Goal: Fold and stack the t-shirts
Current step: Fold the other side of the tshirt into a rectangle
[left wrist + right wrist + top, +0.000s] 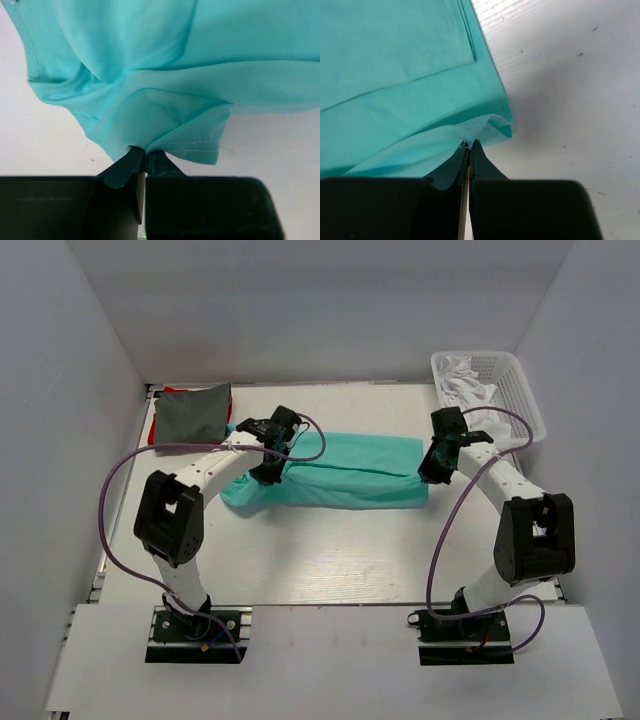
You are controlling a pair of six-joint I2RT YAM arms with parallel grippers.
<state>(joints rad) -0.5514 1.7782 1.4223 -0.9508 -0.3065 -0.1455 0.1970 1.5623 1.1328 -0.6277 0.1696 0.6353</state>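
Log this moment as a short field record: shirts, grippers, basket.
mint-teal shirt: middle of the table, folded into a long band
left gripper: shut on the band's left end
right gripper: shut on the band's right end
dark grey shirt: folded, far left corner, lying on the red shirt
basket: far right corner, white cloth inside

table (pixel 330 560) free up front; basket (pixel 522 380), grey shirt (pixel 192 415) crowd far corners

Lab: white-panelled enclosure (pixel 320 310), white table (pixel 330 550)
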